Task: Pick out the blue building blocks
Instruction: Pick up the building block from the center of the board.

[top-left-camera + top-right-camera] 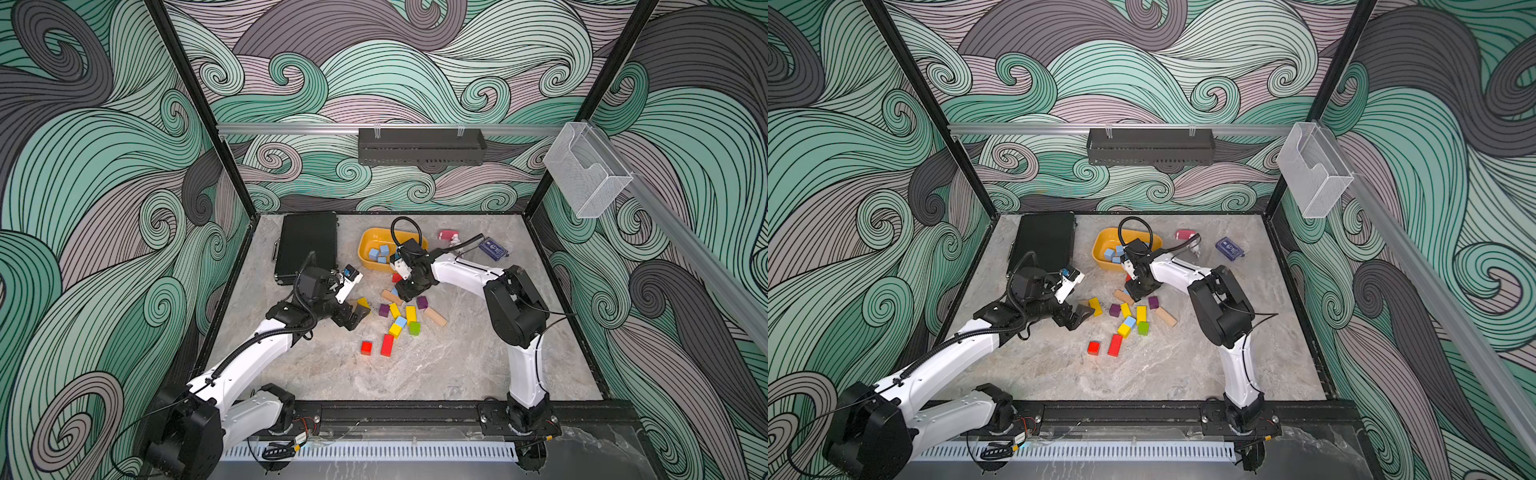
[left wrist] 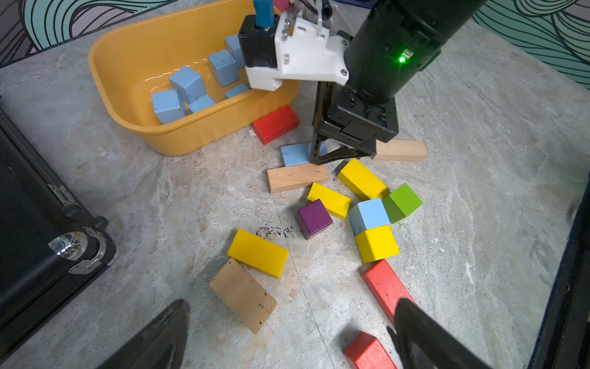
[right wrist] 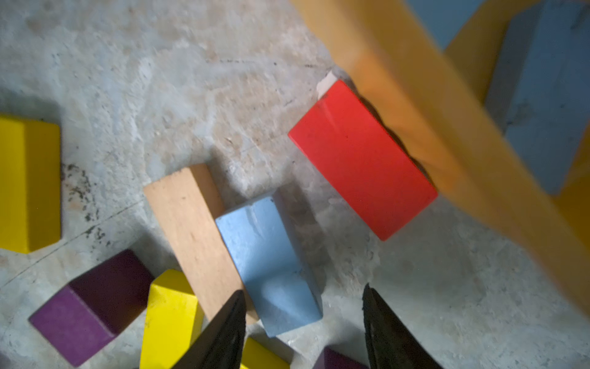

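Beside the yellow tub, the right gripper, jaws half-open and empty, should pinch the blue brick squarely without catching the wooden plank.

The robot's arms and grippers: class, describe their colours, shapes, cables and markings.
The left arm and right arm have white shells with black joints. A black ribbed hose runs along the left one; a black cable loop arches over the right wrist, with a green light. The left gripper and right gripper have black, pointed fingers.
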Controlling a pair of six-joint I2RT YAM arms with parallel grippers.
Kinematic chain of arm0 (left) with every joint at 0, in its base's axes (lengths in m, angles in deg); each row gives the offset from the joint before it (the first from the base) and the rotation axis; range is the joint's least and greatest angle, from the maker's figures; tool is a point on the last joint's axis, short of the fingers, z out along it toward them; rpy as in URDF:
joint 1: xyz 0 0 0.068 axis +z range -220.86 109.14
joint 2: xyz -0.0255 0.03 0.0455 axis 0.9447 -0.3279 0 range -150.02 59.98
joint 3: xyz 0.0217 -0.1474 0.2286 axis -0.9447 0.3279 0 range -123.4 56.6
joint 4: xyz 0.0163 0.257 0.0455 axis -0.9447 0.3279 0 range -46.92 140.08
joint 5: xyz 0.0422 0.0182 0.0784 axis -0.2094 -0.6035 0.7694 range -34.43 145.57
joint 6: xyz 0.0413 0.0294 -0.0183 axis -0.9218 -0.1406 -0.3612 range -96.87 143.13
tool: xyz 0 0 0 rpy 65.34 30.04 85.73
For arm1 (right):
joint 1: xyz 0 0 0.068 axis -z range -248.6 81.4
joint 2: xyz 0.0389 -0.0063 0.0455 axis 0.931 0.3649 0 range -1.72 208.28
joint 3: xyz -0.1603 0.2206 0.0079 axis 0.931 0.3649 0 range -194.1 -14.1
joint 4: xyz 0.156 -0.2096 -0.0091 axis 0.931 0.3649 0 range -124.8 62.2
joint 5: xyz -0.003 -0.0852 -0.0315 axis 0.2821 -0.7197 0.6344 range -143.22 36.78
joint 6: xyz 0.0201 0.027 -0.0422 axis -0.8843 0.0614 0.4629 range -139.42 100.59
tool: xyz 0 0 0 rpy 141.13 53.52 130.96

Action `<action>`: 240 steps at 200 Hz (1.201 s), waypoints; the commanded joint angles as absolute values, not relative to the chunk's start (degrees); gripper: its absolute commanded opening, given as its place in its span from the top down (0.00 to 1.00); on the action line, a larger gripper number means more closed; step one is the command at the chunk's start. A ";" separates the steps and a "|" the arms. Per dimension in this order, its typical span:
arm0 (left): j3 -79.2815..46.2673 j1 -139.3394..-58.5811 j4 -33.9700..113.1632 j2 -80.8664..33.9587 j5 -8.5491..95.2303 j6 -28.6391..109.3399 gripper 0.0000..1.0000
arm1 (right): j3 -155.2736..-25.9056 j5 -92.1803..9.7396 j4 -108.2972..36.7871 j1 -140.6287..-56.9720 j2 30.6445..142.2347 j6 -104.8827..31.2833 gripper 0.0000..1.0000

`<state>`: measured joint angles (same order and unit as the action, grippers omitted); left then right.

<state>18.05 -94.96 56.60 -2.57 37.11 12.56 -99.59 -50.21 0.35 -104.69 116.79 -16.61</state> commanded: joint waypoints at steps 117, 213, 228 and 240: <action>16.44 -95.21 57.85 -1.99 37.68 11.79 0.02 | -97.48 -52.69 1.90 -105.99 113.54 -16.25 0.41; 16.60 -95.21 58.00 -1.46 37.73 11.88 0.01 | -95.87 -54.35 2.02 -105.93 114.09 -15.33 0.42; 16.62 -95.20 57.93 -1.50 37.73 11.88 0.01 | -96.09 -54.84 2.16 -105.90 114.53 -14.90 0.42; 16.59 -95.21 57.94 -1.70 37.79 11.79 0.01 | -96.30 -54.73 2.72 -105.87 114.79 -14.53 0.42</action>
<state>18.05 -94.96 57.01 -2.42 37.35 12.19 -96.55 -52.79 0.83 -105.77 114.52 -15.93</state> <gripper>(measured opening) 0.986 0.583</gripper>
